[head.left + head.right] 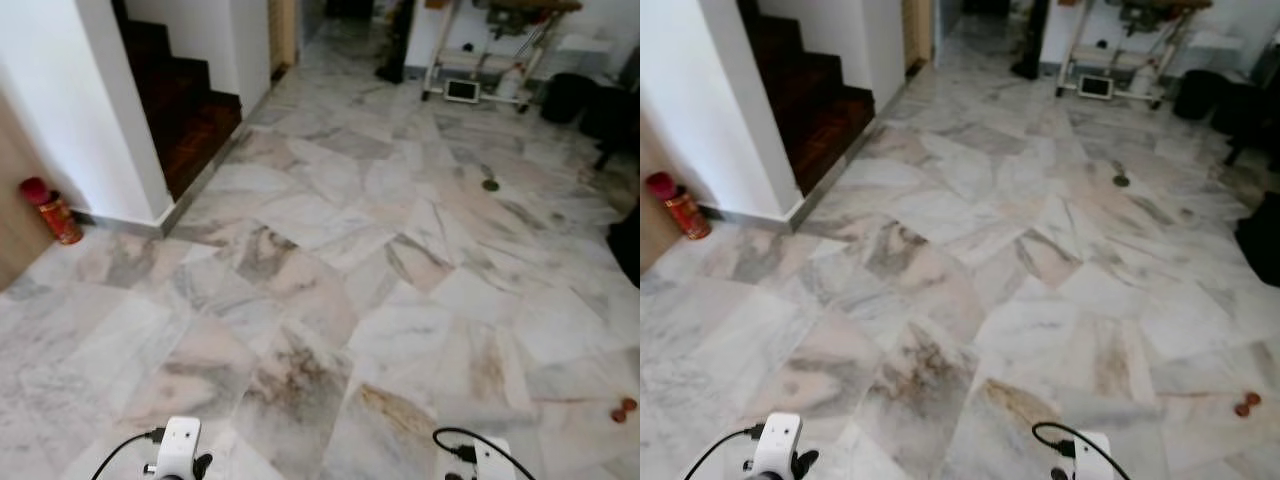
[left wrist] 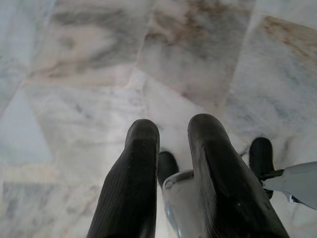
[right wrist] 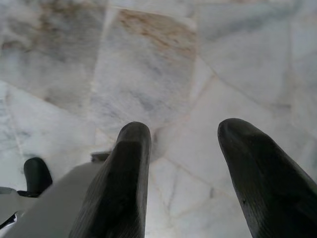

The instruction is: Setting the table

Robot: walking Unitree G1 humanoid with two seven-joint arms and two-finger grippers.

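Observation:
My two arms hang low over a marble floor point(image 1: 330, 260), and their white wrists show at the bottom of the head views, left wrist point(image 1: 180, 445) and right wrist point(image 1: 492, 460). The left gripper point(image 2: 173, 130) points down at the tiles, its black fingers a narrow gap apart with nothing between them. The right gripper point(image 3: 184, 131) also faces the floor, fingers wide apart and empty. Parts of my own legs and feet show under both.
A white wall corner point(image 1: 110, 110) and dark wooden stairs point(image 1: 185, 110) stand at the left, with a red canister point(image 1: 50, 210) at the wall's foot. A white trolley point(image 1: 490, 50) and dark bags point(image 1: 585, 100) lie far ahead. A floor drain point(image 1: 490, 185) and a small red thing point(image 1: 624, 409) are on the tiles.

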